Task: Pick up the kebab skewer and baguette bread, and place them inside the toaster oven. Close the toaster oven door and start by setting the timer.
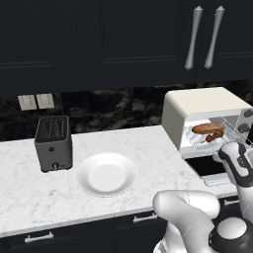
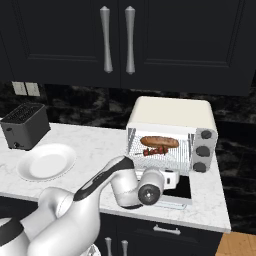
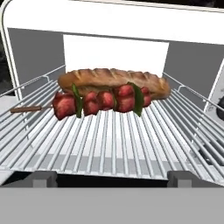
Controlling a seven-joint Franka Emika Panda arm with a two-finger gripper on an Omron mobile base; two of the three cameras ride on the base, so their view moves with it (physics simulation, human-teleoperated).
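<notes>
The cream-white toaster oven [image 2: 172, 112] stands at the right of the counter with its door [image 2: 179, 194] folded down flat. On its wire rack [image 3: 113, 144] lies the golden-brown baguette bread [image 3: 113, 78], and the kebab skewer [image 3: 103, 100] of red meat chunks rests just in front of it, touching it. Both also show from the left base: baguette bread [image 1: 208, 128], kebab skewer [image 1: 214, 137]. My gripper [image 3: 112, 178] hovers over the lowered door, facing into the oven mouth. Its fingers stand wide apart with nothing between them, short of the rack's front edge.
An empty white plate [image 1: 106, 174] sits mid-counter, with a dark grey slot toaster [image 1: 53, 143] to its left. Dark knobs [image 2: 202, 150] run down the oven's right panel. Black upper cabinets with long metal handles [image 2: 117, 40] hang above.
</notes>
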